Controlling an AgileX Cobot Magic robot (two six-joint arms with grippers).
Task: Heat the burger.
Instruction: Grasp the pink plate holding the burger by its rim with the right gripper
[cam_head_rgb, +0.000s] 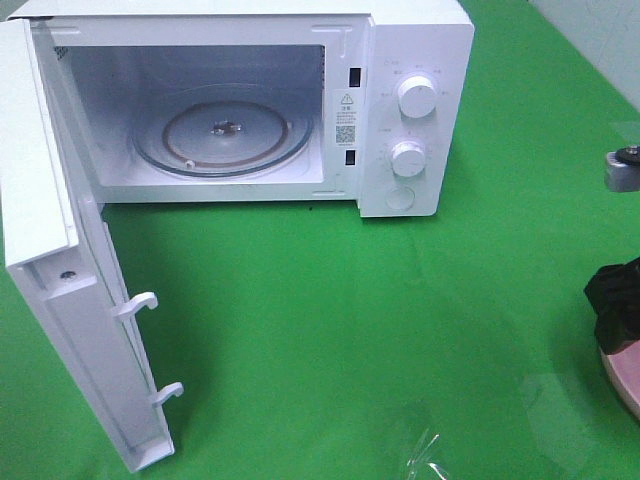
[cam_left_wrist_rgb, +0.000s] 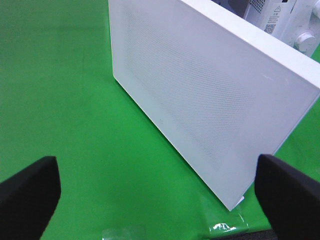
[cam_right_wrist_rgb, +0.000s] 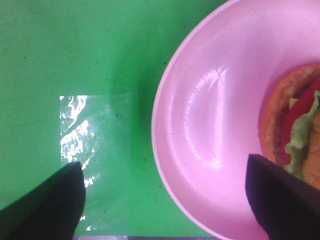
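**Q:** What lies nearest?

**A:** The right gripper (cam_right_wrist_rgb: 162, 165), jaws spread and empty, straddles the rim of a round pink plastic plate (cam_right_wrist_rgb: 210, 100). The plate is well apart from the white microwave oven (cam_head_rgb: 440, 40), out front on its knob side. The glossy golden-brown burger (cam_right_wrist_rgb: 295, 125) rests on that plate.

**Q:** And farther?

**A:** The left gripper (cam_left_wrist_rgb: 155, 160), released and empty, faces the microwave's open white door (cam_left_wrist_rgb: 200, 90). Inside the microwave sits a round glass turntable (cam_head_rgb: 225, 135).

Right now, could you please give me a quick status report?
Left gripper open, empty, beside microwave door. Right gripper open, over pink plate rim. Burger on plate, ungripped. Door open wide, turntable bare.
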